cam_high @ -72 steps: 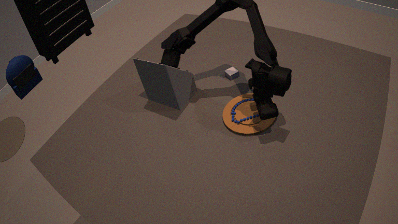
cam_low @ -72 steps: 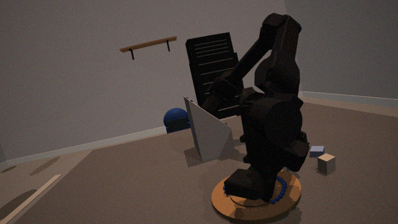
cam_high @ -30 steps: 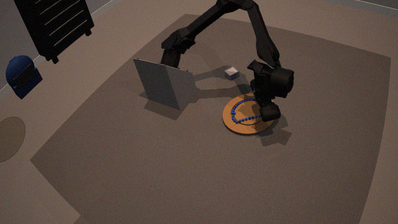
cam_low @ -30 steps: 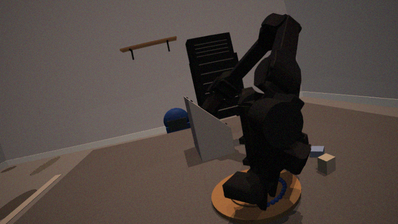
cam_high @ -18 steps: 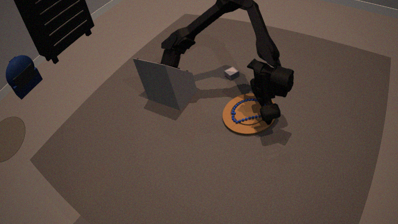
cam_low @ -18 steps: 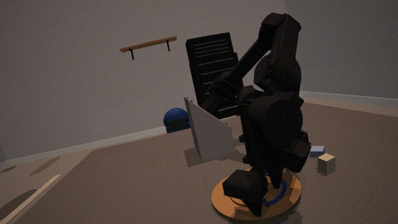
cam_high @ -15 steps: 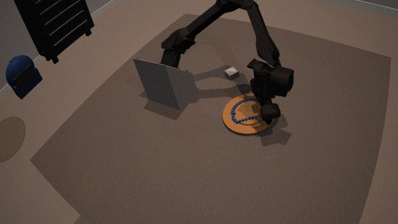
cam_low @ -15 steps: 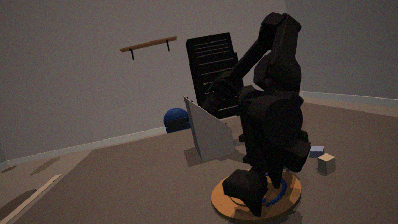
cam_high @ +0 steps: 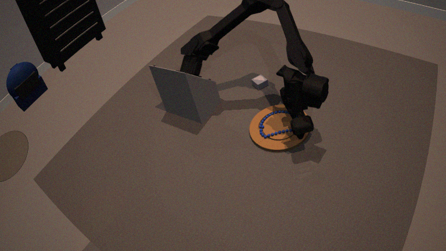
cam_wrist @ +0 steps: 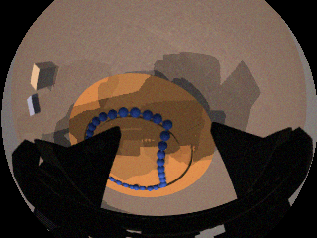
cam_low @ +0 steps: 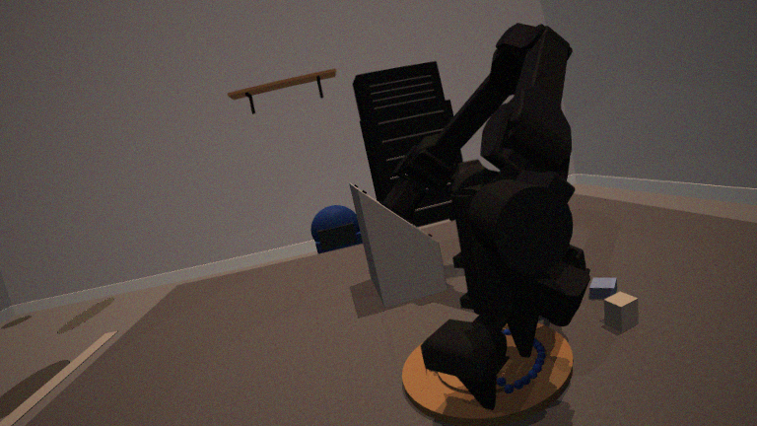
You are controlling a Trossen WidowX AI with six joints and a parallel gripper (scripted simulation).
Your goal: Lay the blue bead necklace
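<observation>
The blue bead necklace lies as a closed-looking loop on the round orange bead board. In the wrist view its upper and lower runs follow the ring groove, partly hidden by the left finger. On the right a nearly straight run cuts across inside the ring, and the groove's right arc is bare. My gripper is open wide and empty, low over the board. In the wrist view the straight run lies between the fingertips, not held.
A beige cube and a small bluish-white block stand near the board. A grey upright panel stands by the arm's base. A dark slatted unit is farther back.
</observation>
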